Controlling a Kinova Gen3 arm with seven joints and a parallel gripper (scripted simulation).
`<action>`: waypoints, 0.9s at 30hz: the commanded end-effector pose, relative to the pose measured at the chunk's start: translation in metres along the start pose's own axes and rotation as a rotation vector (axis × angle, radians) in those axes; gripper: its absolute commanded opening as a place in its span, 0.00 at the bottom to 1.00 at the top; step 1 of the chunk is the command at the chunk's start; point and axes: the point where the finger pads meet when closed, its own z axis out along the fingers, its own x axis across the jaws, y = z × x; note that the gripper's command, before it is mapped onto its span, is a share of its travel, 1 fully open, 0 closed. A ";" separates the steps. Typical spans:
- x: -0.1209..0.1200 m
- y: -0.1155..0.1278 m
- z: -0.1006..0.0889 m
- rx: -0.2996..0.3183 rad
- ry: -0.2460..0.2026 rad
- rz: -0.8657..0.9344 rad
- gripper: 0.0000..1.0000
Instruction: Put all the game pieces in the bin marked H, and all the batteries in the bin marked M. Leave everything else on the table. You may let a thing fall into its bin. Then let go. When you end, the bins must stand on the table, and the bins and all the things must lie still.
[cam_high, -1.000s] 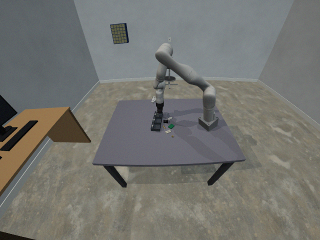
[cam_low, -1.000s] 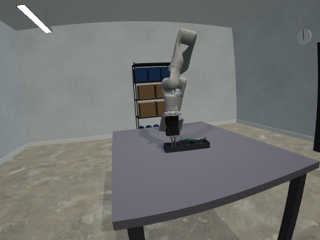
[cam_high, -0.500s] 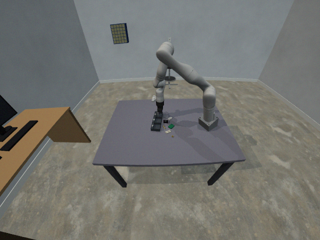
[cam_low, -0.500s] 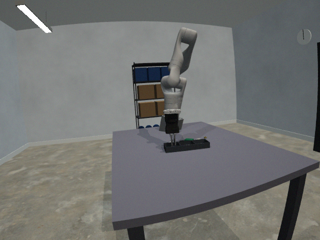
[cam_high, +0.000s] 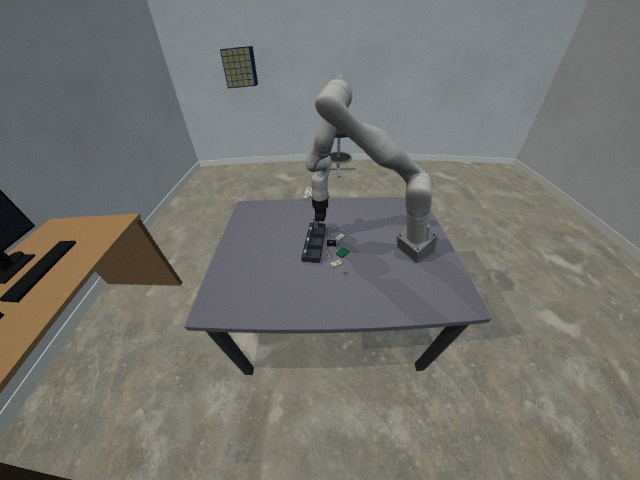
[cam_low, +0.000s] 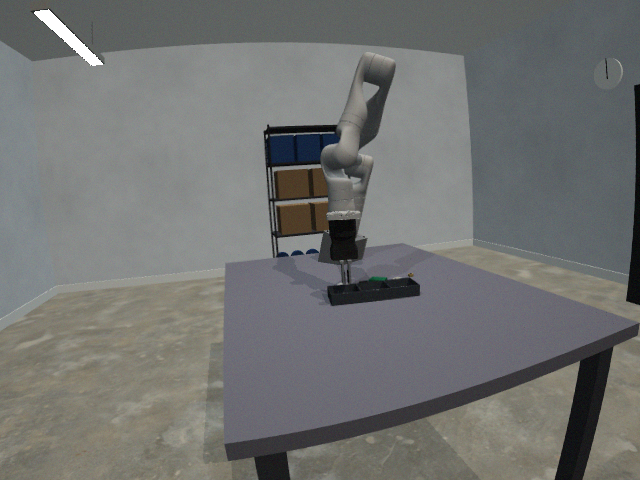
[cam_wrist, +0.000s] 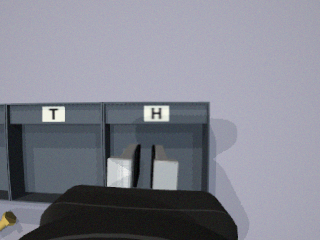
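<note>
My gripper (cam_high: 317, 224) (cam_low: 345, 282) (cam_wrist: 145, 159) points down over the compartment marked H (cam_wrist: 156, 131). Its fingers stand a narrow gap apart, and I see nothing between them; the bin floor shows through. The H compartment is one end of a dark three-part bin tray (cam_high: 303, 256) (cam_low: 374, 295). The label of the other end compartment is too small to read. Beside the tray lie two pale, marked pieces, one farther back (cam_high: 339, 236) and one nearer (cam_high: 336, 263), and a small black thing (cam_high: 331, 242). I cannot tell surely which are game pieces or batteries.
The middle compartment is marked T (cam_wrist: 60, 160). A thin brass-coloured thing (cam_high: 328, 254) (cam_wrist: 8, 220), a green square thing (cam_high: 342, 252) (cam_low: 377, 279) and a small brass-coloured piece (cam_high: 345, 272) (cam_low: 410, 274) lie on the table's arm-base side of the tray.
</note>
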 end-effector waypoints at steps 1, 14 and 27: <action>-0.001 -0.005 -0.014 0.014 0.003 -0.004 0.31; -0.026 -0.004 -0.014 0.014 0.003 -0.004 0.31; -0.081 0.000 -0.014 0.014 0.003 -0.004 0.31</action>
